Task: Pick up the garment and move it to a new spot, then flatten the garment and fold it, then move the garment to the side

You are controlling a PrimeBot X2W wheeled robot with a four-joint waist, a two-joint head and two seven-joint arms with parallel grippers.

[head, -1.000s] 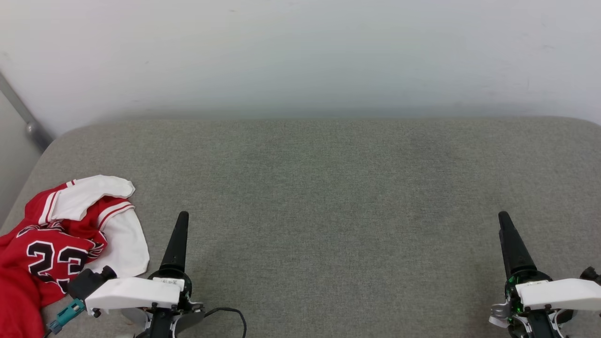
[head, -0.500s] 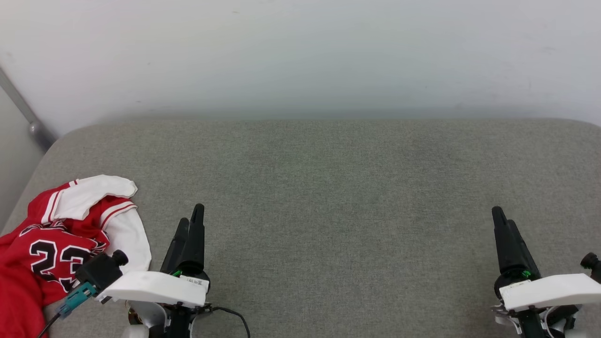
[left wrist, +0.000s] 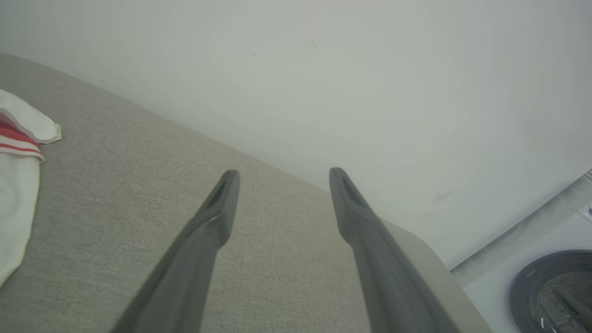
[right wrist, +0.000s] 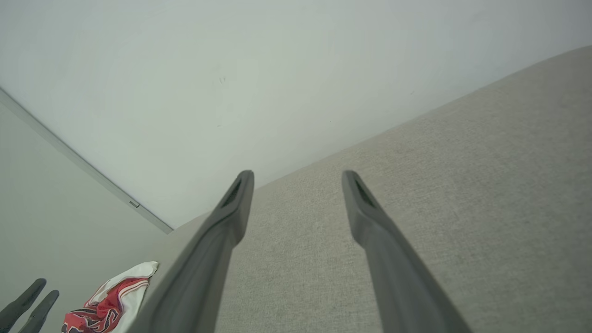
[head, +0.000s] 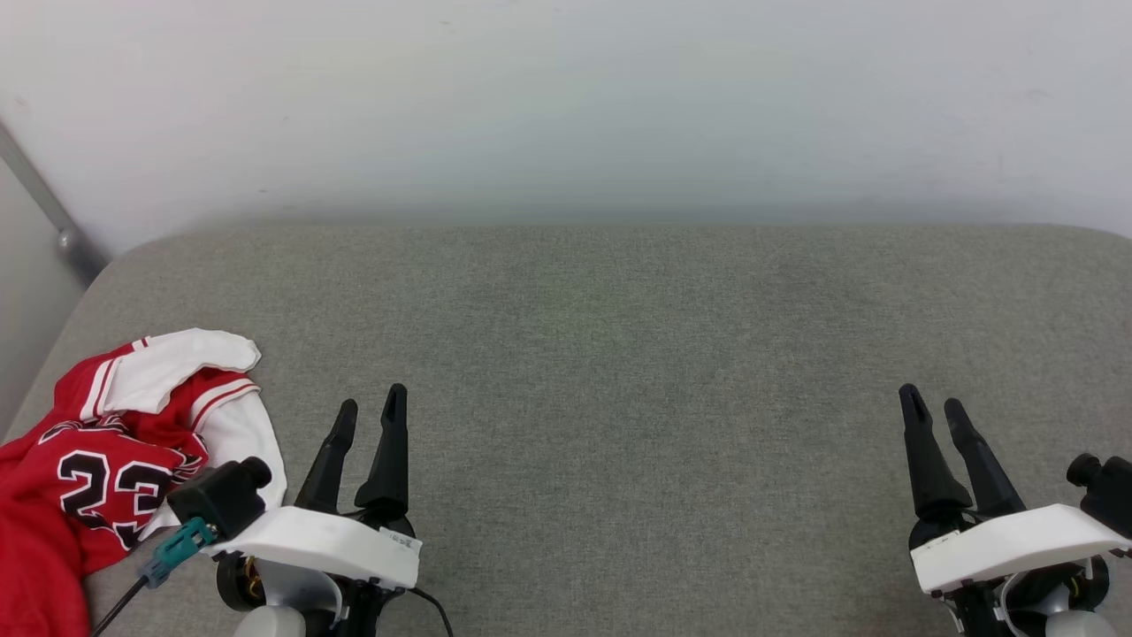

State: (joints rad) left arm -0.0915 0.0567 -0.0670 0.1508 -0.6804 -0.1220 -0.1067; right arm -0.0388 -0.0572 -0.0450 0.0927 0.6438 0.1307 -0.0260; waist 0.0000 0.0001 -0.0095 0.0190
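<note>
Head view shows a big grey pad (head: 619, 354); its rounded back edge meets the white wall (head: 566, 106); the middle is wide open, with lots of room between the two arms; the garment (head: 97, 442) lies bunched up at the pad's near left corner, close to the left edge; it is red with white sleeves, striped trim and a black "23" facing up; part of it runs off the picture; the left gripper (head: 371, 398) is just beside it, fingers spread, holding nothing; the right gripper (head: 930, 397) is far off at the right, fingers spread, holding nothing; a grey bar (head: 40, 203) leans on the wall past the left edge; left wrist view shows a washing machine (left wrist: 545, 282) beyond the pad's end.
</note>
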